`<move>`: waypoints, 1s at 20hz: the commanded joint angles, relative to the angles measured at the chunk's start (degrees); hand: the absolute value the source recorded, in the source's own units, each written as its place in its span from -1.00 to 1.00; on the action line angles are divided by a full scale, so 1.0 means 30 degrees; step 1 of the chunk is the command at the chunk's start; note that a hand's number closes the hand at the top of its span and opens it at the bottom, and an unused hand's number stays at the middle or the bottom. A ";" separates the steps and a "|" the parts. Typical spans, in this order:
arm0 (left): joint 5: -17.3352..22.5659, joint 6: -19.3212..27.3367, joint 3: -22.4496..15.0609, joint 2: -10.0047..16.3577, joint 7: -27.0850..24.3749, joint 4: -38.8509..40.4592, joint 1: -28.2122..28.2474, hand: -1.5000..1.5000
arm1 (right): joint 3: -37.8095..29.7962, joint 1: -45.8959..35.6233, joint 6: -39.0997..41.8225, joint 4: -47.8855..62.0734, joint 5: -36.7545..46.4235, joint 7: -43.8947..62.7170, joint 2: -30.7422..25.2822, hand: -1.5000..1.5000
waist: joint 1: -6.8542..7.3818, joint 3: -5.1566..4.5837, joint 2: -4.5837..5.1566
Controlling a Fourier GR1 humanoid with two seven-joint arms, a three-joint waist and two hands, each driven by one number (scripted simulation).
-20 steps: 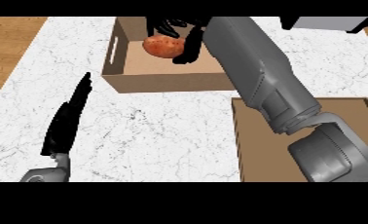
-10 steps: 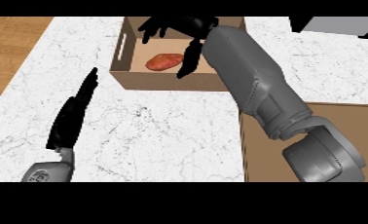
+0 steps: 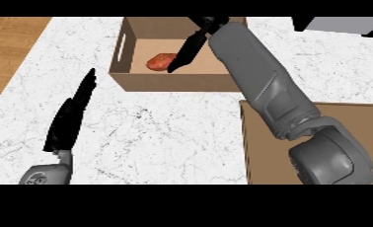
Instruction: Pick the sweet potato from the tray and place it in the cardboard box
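Currently inside the cardboard box point(image 3: 175, 82): sweet potato point(image 3: 160, 62), lying on the box floor toward the left wall. Right hand point(image 3: 189, 48): extends down into the box, fingers straight and relaxed, tips just beside the sweet potato, grasps nothing. Left hand point(image 3: 69, 115): hovers over the white worktop point(image 3: 175, 127), fingers straight and together. Tray point(image 3: 256, 132): sits at lower right, partly covered by the right forearm.

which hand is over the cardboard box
The right hand, its straight fingers over the cardboard box beside the sweet potato; the left hand rests over the counter.
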 commanded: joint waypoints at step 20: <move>-0.0040 -0.0272 -0.0434 -0.0174 -0.0684 -0.0178 -0.0358 0.00 | -0.4483 0.0432 0.4409 0.0120 -0.4177 0.2872 -0.8217 -1.00 | 0.1052 0.0061 0.0940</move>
